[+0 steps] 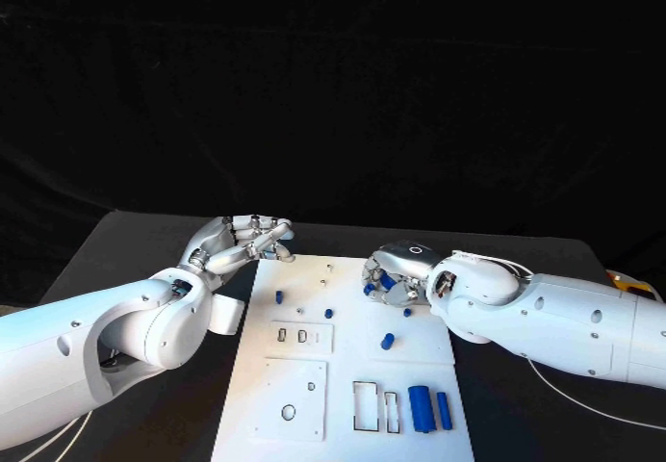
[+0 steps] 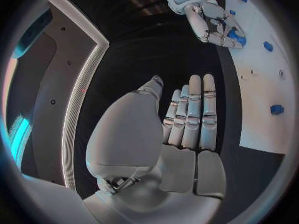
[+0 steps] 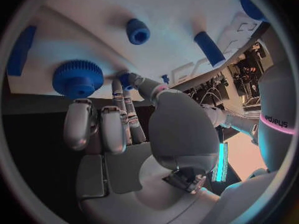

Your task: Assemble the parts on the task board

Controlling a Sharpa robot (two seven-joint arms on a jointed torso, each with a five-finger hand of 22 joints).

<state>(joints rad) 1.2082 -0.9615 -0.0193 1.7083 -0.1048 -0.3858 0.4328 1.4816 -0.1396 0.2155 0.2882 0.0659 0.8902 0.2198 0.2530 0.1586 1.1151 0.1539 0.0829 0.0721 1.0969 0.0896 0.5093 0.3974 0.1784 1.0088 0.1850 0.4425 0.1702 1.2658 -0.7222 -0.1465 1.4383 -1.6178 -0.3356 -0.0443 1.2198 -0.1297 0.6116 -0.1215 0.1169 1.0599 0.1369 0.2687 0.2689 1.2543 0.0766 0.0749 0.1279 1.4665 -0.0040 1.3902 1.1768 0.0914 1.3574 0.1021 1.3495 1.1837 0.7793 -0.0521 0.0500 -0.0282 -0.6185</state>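
blue gear (image 3: 77, 78) by right hand (image 1: 396, 276) | blue pegs (image 1: 387, 340) near, board (image 1: 347, 423)

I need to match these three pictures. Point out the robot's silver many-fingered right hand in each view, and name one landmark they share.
Head view: the silver right hand is at the far right edge of the white task board.
Left wrist view: it is beyond the left hand's fingertips, at the board's edge.
Right wrist view: its own palm is mid-picture, fingers reaching towards the board.
Shared landmark: the task board.
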